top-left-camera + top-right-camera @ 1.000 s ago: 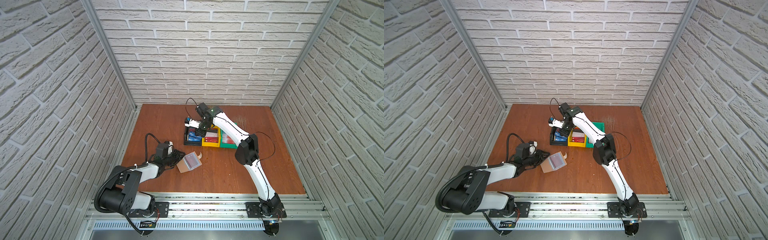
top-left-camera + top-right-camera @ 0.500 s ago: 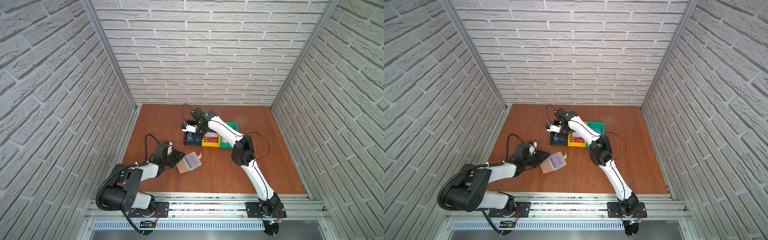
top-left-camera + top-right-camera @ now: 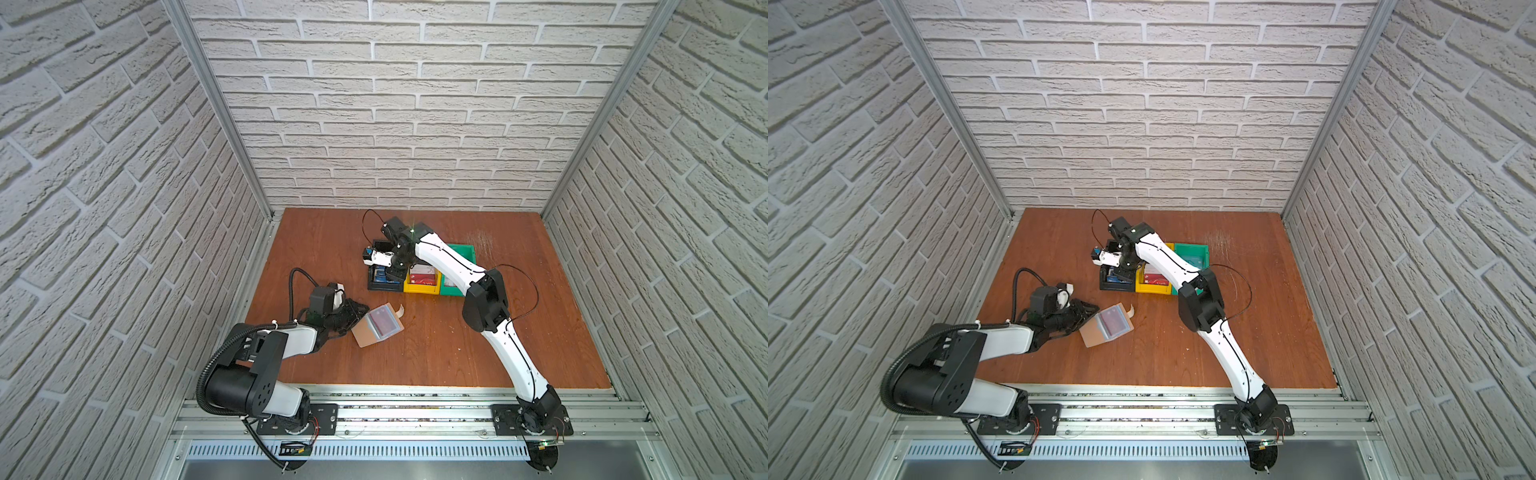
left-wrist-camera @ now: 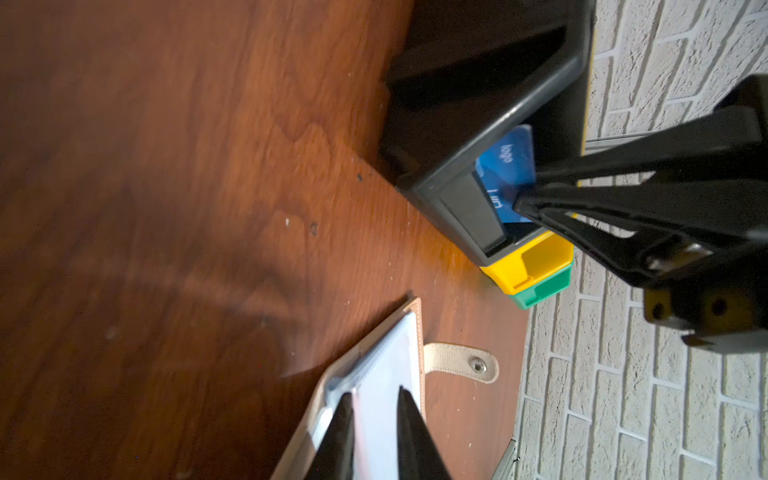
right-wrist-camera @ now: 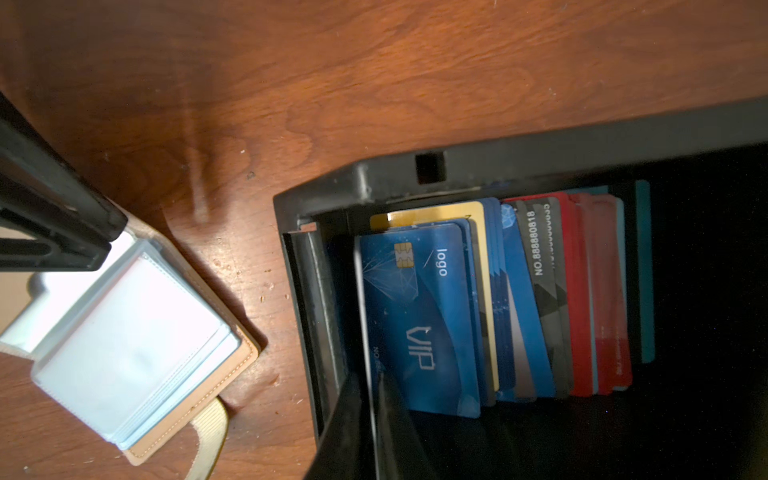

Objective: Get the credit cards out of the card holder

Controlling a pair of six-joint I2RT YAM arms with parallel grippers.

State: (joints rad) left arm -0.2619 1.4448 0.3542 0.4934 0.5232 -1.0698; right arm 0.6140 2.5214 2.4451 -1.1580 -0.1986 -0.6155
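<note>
Wooden worktop (image 3: 415,353) up front, left gripper (image 4: 374,392) pinching the open card holder (image 3: 376,328) by its clear sleeves with narrow jaws, and farther back the right gripper (image 5: 369,376) dips into the black bin (image 5: 457,166), jaws a sliver apart astride the blue VIP card (image 5: 419,316) among stacked credit cards (image 5: 582,291), grip impossible to call.

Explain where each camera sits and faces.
Top views: high up front, looking down at the table; left arm, right arm whole.
Left wrist: low over the card holder, facing the black bin; left gripper shows.
Right wrist: above that bin, facing down onto the blue VIP card; right gripper shows.
Both wrist views share holder, bin, card.
</note>
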